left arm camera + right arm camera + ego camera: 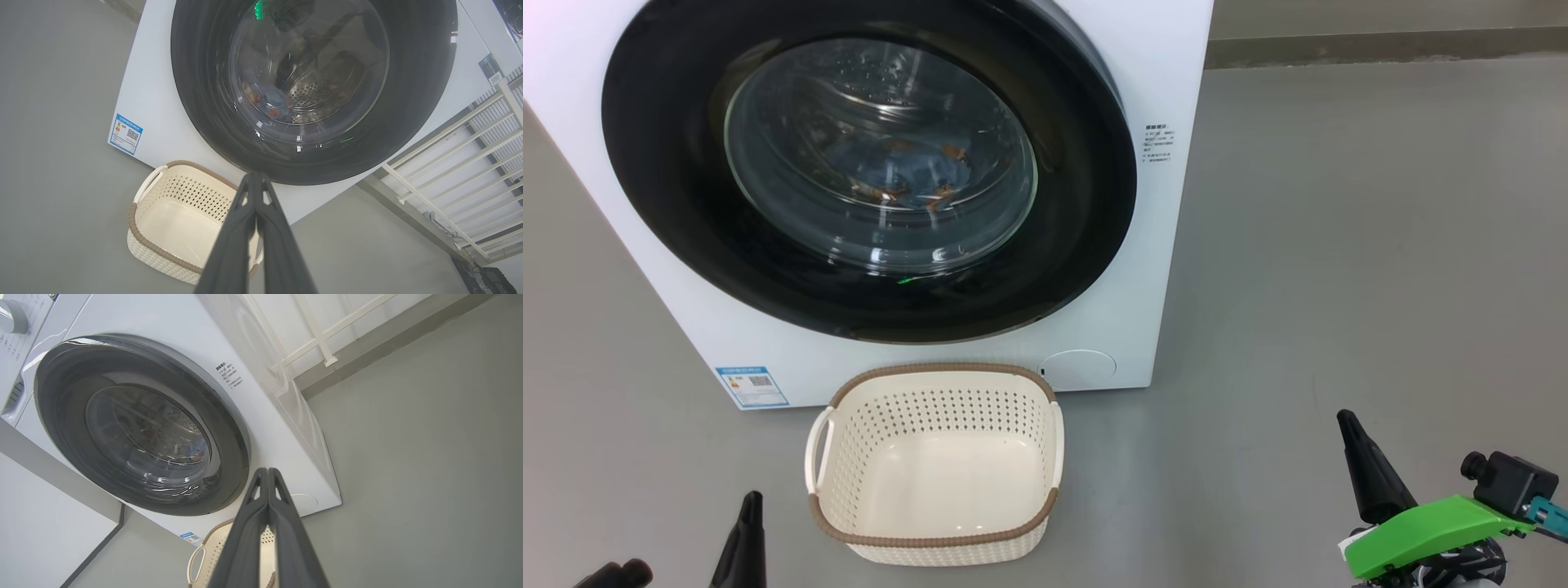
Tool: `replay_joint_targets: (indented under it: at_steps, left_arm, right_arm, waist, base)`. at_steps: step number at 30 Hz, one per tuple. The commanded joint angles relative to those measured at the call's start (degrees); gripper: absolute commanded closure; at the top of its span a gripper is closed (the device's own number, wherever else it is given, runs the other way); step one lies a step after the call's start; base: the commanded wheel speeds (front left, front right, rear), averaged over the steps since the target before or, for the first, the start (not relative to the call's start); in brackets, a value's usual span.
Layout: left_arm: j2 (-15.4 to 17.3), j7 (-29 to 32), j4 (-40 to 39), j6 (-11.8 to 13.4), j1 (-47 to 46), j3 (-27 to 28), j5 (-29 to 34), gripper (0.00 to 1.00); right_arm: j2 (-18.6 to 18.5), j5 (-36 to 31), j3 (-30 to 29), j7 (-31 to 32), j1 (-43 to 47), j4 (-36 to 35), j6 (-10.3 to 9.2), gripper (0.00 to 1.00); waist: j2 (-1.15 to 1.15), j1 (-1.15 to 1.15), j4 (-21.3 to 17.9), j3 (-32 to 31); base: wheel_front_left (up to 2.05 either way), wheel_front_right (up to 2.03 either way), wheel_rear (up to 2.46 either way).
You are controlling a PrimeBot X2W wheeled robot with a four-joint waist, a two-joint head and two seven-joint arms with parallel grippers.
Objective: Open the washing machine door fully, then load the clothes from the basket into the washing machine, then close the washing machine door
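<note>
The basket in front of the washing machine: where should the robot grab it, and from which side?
Probably take the small cream-white perforated plastic basket by the looped side handle on the robot's left, coming down from above. The loop stands off the wall, leaving a gap for one finger, and the basket sits upright and empty. The left fingers, shut, are nearest and must open first.

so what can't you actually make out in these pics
Clothes: head view, behind the door glass; glare hides how much lies inside.
Blue label: head view, print too small to read.
Washer top: head view, cut off by the upper edge.
Basket: right wrist view, mostly hidden by the right jaws and bottom edge.
</note>
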Motion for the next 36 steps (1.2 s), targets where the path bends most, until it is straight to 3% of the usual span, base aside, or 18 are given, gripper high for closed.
replay_joint_targets:
  at_steps: [1,36]
  left_arm:
    - [0.5,0.4,-0.9,-0.2,-3.0,1.4,-1.4,1.00]
    - [-1.1,6.3,1.3,-0.6,-5.7,4.7,-18.4,1.00]
  right_arm:
    - [-0.1,1.9,-0.3,0.4,-1.4,-1.7,-0.04,1.00]
    - [2.3,20.6,-4.1,6.4,-1.2,-2.8,-0.07,1.00]
  waist:
    - [0.00,0.00,0.0,0.0]
    - [0.00,0.00,0.6,0.4]
  base:
    - [0.00,0.00,0.00]
    - [0.00,0.00,0.00]
